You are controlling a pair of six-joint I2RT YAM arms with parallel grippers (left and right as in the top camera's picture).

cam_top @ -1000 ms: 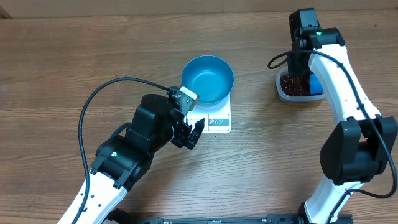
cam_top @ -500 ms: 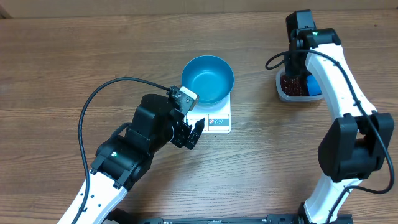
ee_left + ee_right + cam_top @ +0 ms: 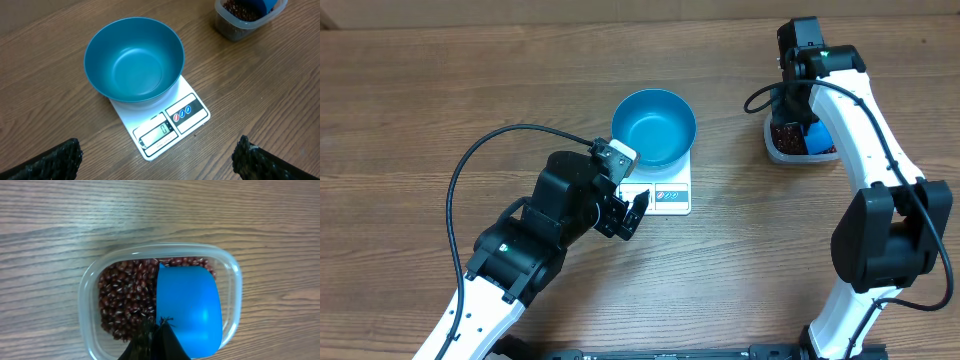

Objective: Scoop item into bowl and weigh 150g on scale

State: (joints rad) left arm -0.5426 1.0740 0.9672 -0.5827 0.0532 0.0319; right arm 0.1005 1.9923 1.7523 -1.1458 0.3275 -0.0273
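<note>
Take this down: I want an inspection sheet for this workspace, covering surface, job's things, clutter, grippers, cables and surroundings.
Surface: wooden table, nothing spilled.
Job's things: blue bowl empty, standing on the white scale; beans in the clear tub; blue scoop lying in the tub on the beans.
Clutter: nothing seen.
Grippers: left gripper open, holding nothing, near the scale; right gripper shut at the scoop's near end, apparently gripping it.
Cables: black cable loops over the table by the left arm; another beside the right arm.
Surroundings: nothing seen.
</note>
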